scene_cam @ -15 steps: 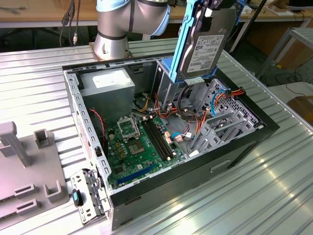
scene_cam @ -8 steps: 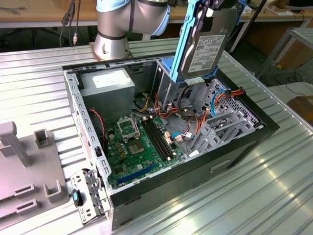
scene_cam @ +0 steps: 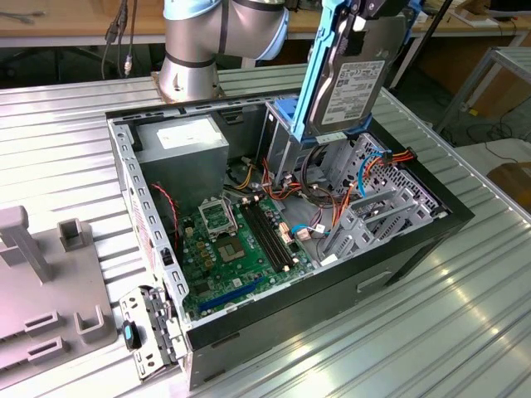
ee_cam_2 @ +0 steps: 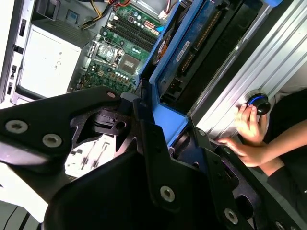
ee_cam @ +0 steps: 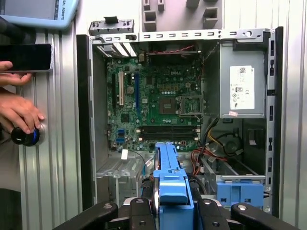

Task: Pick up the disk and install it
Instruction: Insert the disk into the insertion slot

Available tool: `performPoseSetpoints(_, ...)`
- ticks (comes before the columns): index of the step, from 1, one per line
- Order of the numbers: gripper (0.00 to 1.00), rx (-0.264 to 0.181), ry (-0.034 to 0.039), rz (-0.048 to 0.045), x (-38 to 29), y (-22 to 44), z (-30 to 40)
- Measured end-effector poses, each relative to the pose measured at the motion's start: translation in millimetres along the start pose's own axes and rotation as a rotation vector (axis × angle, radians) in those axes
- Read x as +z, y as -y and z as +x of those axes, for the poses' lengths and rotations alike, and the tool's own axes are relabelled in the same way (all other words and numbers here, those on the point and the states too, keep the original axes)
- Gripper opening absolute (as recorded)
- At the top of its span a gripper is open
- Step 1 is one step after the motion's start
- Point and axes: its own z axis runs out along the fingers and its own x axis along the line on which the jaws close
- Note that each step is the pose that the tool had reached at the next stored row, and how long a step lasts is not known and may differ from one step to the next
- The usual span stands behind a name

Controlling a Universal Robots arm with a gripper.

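The disk (scene_cam: 353,79), a dark grey drive in a bright blue frame, is held in the air, standing on edge and tilted, above the far end of an open computer case (scene_cam: 274,332). The claw (ee_cam: 172,211) clamps the blue frame from both sides with its black fingers (ee_cam: 139,211), narrow around it. In the exterior view the disk's lower end sits at the top of the grey drive cage (scene_cam: 365,174), just beside a fixed blue bracket (scene_cam: 284,112); whether it touches the cage cannot be told.

The case lies on its side with the lid off. Inside are a green circuit board (scene_cam: 241,249), a grey power supply box (scene_cam: 182,141) in the far corner, and red, orange and black wires (scene_cam: 390,157) near the cage.

The case rests on a ribbed silver metal table (scene_cam: 415,332). The arm's base (scene_cam: 191,58) is bolted at the table's far edge. Grey plastic holders (scene_cam: 33,298) stand near the table edge on the exterior view's left.

In the first wrist view a person's hand (ee_cam: 19,112) rests on a black and blue knob (ee_cam: 24,136) on the table beside the case.

Behind the table is a wooden bench (scene_cam: 50,21) with hanging cables (scene_cam: 124,37).
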Motion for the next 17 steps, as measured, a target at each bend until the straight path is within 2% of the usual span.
performPoseSetpoints(5,0.37,0.0,0.0,0.0,0.6,1.3,1.1)
performPoseSetpoints(9,0.37,0.0,-0.0002,0.0,1.5,6.1,1.6)
performPoseSetpoints(17,0.37,0.0,-0.0001,-0.0001,4.4,10.2,12.6)
